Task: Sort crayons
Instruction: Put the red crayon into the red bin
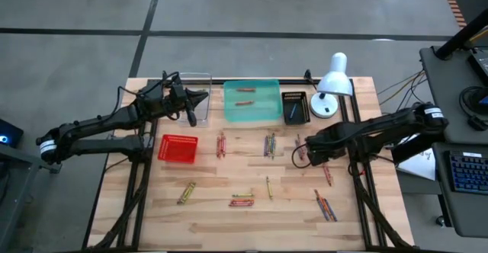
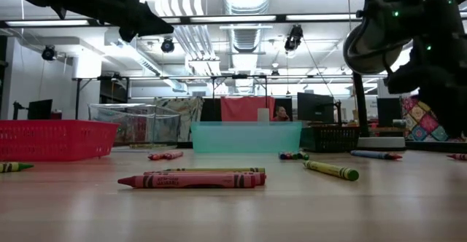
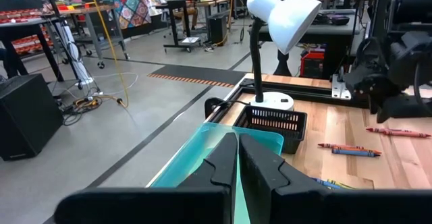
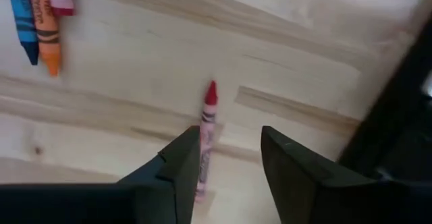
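Crayons lie scattered in small groups on the wooden table, among them one group, another and a pair close to the low camera. My right gripper points down, open, low over the table's right half. In the right wrist view a red crayon lies flat on the wood, close beside one finger of my right gripper; blue, orange and purple crayons lie farther off. My left gripper is shut and empty, held level above the back left, pointing at the teal tray.
Along the back stand a clear container, the teal tray with two crayons in it, a black basket and a white desk lamp. A red mesh basket sits on the left. More crayons lie at the near right.
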Motion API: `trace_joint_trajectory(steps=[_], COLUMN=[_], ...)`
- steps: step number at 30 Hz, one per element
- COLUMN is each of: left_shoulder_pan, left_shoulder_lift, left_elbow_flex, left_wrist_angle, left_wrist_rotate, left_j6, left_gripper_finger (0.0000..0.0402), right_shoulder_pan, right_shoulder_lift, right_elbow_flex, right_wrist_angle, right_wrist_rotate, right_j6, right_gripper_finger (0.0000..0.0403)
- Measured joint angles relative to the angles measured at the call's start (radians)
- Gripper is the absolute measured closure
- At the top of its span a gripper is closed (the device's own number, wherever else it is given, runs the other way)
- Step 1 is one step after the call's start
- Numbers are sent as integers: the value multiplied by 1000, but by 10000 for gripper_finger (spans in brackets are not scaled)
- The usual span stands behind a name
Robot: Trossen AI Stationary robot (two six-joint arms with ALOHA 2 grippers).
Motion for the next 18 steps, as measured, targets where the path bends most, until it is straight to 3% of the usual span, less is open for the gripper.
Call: trace_joint_trajectory(steps=[10, 18], left_shoulder_pan=[0, 0], left_shoulder_lift=[0, 0], left_elbow_flex=[0, 0], left_wrist_angle=[1, 1], left_wrist_rotate=[0, 0], left_j6=[0, 0], left_gripper_finger=[402, 402], right_shoulder_pan=[0, 0], right_shoulder_lift=[82, 148], right_elbow_flex=[-34, -43], right_wrist_angle=[81, 108], right_wrist_rotate=[28, 27], right_j6=[-8, -39], right_gripper_finger=[246, 265])
